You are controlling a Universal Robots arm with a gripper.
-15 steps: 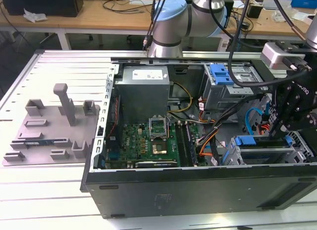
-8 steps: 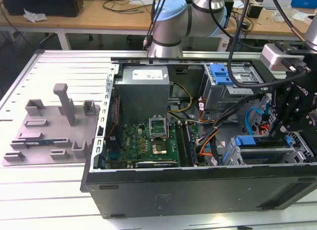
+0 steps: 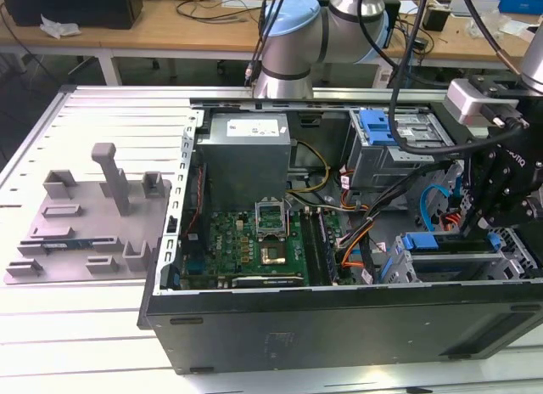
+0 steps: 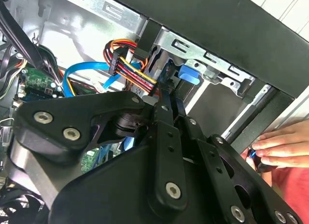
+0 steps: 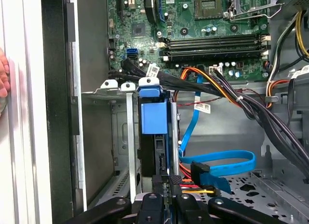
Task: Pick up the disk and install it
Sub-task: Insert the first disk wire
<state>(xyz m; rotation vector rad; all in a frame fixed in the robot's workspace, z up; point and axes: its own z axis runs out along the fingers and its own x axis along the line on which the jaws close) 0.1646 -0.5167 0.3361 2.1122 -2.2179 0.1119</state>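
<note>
Exterior view: the gripper (image 3: 496, 209) hangs over the drive cage (image 3: 458, 262) at the open computer case's (image 3: 339, 313) right end. First wrist view: the disk (image 5: 153, 122) stands on edge in the cage slot, fingers closed against its end. Second wrist view: a person's hand (image 4: 282, 147) rests outside the case.
</note>
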